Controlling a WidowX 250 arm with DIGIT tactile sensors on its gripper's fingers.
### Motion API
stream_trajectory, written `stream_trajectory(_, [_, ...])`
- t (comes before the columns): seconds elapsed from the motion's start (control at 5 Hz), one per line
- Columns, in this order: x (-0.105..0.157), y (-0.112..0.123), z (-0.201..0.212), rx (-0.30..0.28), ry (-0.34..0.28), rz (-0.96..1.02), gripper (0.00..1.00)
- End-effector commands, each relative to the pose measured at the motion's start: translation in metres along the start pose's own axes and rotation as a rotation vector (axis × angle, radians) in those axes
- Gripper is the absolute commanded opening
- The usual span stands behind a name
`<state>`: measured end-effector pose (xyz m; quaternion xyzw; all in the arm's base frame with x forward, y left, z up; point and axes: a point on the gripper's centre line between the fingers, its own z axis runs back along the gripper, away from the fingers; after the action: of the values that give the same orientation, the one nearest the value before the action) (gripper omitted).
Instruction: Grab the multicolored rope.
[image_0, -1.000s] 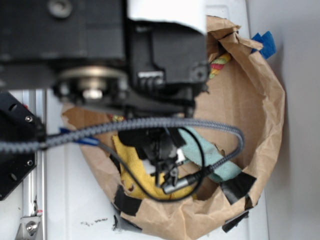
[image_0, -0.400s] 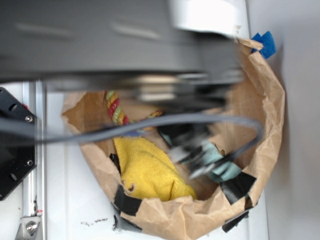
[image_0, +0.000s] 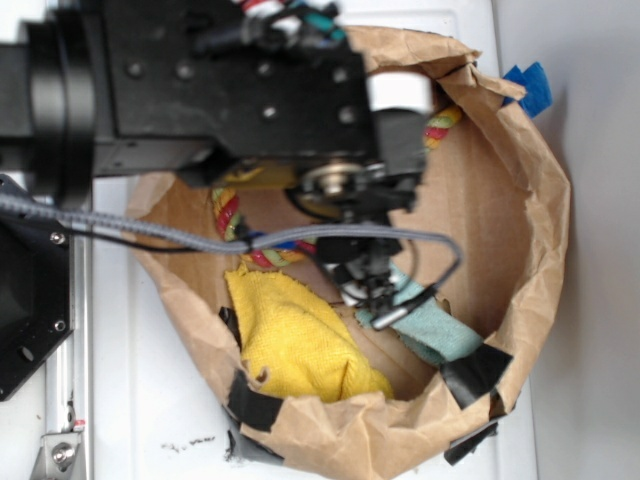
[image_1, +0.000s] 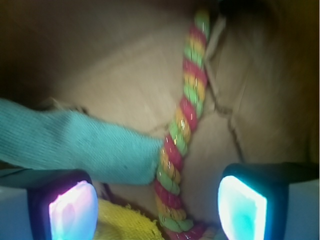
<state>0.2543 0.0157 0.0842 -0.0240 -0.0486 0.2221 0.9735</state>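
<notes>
The black robot arm (image_0: 240, 90) reaches in over a crumpled brown paper bag (image_0: 520, 200) that lies opened out like a bowl on the white counter (image_0: 150, 400). Its claw (image_0: 375, 295) hangs down inside the bag, above the paper floor.

From the wrist camera, the claw (image_1: 155, 210) stands wide open with nothing between its two glowing pads (image_1: 72, 210). The thick twisted rope of red, yellow and pale green strands (image_1: 180, 135) runs up the middle of that view, right through the gap between the pads, lying on the brown paper. It touches neither pad.

A teal knitted cloth (image_1: 75, 142) comes in from the left, its end lying against the rope's side. A bit of yellow terry cloth (image_1: 122, 225) shows at the bottom edge, just beside the rope.

From the outside view, the rope (image_0: 232, 222) curves along the bag's left inner wall, and another stretch peeks out near the top rim. The yellow cloth (image_0: 295, 340) fills the lower left of the bag and the teal cloth (image_0: 435, 330) lies to its right.
</notes>
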Motion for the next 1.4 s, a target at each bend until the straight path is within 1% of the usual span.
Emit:
stream_trajectory(0.0, [0.017, 0.013, 0.000, -0.014, -0.069, 0.068, 1.00])
stream_trajectory(0.2, [0.032, 0.021, 0.002, -0.038, -0.063, 0.116, 1.00])
stream_trajectory(0.4, [0.046, 0.025, -0.005, -0.037, -0.068, 0.165, 1.00])
stream_trajectory(0.6, [0.055, 0.019, -0.019, -0.020, -0.058, 0.158, 1.00])
stream_trajectory(0.8, [0.058, 0.015, -0.029, -0.006, -0.064, 0.164, 1.00])
stream_trajectory(1.0, [0.056, 0.006, -0.044, 0.018, -0.080, 0.107, 1.00])
stream_trajectory(1.2, [0.050, 0.002, -0.058, 0.010, -0.067, 0.082, 1.00])
